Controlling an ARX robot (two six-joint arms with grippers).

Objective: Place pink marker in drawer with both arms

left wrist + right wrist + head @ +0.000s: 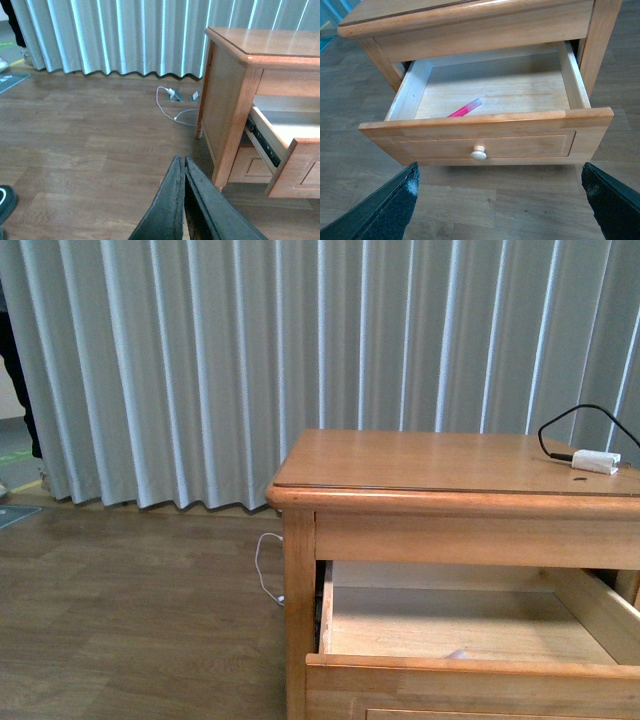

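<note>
The upper drawer (pixel 490 141) of the honey-coloured cabinet (pixel 440 465) is pulled out. The pink marker (pixel 465 108) lies flat on the drawer floor, near the front panel, its pale end pointing toward the back. My right gripper (pixel 500 192) hangs in front of the drawer, just short of the round knob (pixel 479 153), its fingers (pixel 395 200) spread wide with nothing between them. My left gripper (pixel 183 165) is shut and holds nothing, off the cabinet's left side above the wood floor. The drawer (pixel 295 150) shows there sticking out of the cabinet. In the front view the drawer (pixel 470 675) is open and the marker's pale tip shows just above the front panel.
A white plug block (pixel 595 461) with a black cable lies on the cabinet top. A white cord (pixel 172 105) and floor sockets sit by the cabinet's rear leg. Grey curtains (pixel 250 360) hang behind. A dark shoe (pixel 5 200) is at the left wrist view's edge.
</note>
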